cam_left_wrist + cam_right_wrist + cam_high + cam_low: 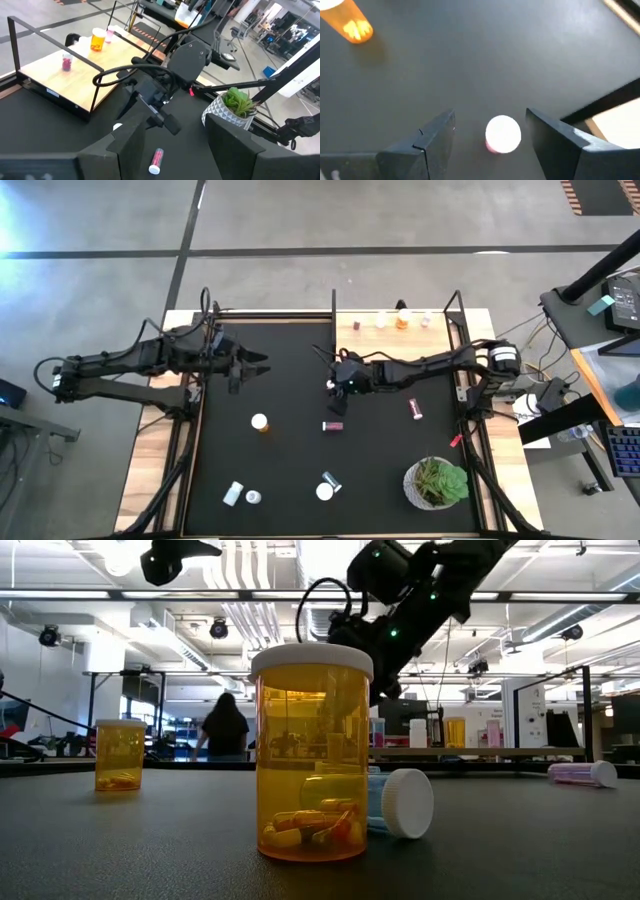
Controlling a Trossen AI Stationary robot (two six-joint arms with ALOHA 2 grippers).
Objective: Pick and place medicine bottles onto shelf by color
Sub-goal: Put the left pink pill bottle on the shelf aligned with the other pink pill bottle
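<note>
- Right gripper [336, 387] over the middle of the black mat [300, 470], fingers spread wide, straddling an upright pink bottle [503, 134] without touching it.
- Left gripper [262, 363] hanging above the mat's left part, jaws spread, empty.
- Shelf [400, 330] at the mat's far edge, four bottles standing on it.
- Orange bottle [260, 422] upright, in the mat's left part.
- Maroon bottle [333, 426] lying just beside the right gripper.

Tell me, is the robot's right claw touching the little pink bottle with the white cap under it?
Apart. In the right wrist view, the right gripper is open, and black mat shows on both sides between its fingers and the pink bottle.
</note>
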